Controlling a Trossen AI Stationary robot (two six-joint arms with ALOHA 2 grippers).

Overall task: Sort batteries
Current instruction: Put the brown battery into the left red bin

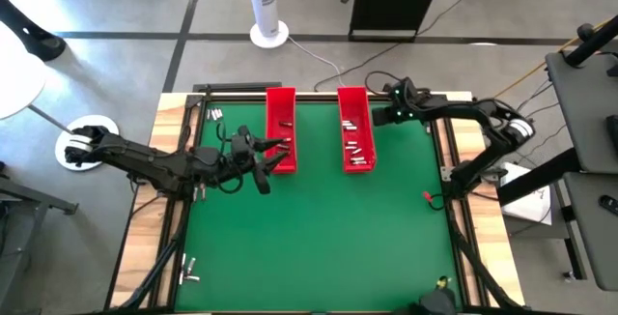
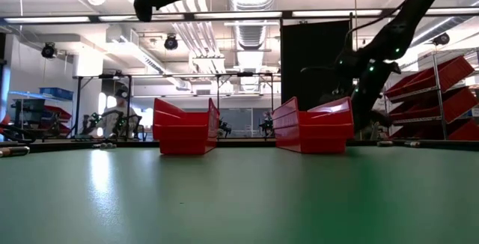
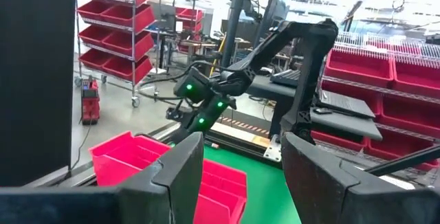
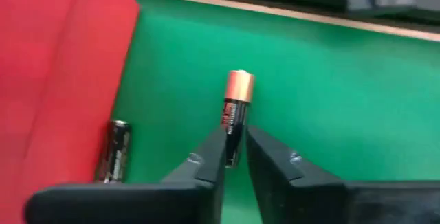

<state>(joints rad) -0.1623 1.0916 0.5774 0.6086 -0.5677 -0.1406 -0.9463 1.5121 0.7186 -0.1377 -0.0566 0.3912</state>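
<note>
Pinched between the right end effector [image 4: 235, 157] fingers, a small black-and-copper cylindrical battery [image 4: 237, 111] hangs above the green bench [image 4: 344, 100] beside the right red plastic tray [image 1: 354, 127], probably for dropping in. Left end effector [image 1: 273, 157] hovers spread over the left red tray [image 1: 281, 127], holding nothing.

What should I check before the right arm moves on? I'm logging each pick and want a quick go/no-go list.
1. Right gripper closed on a battery: ok, fingers pinch its dark end, copper tip sticking out.
2. Battery off the mat: cannot tell.
3. Second battery beside the red tray wall clear of the fingers: ok, apart from them.
4. Right tray free to receive: ok, it holds several batteries, nothing over it.
5. Left gripper out of the way: ok, open at the left tray, away from the right arm.
</note>
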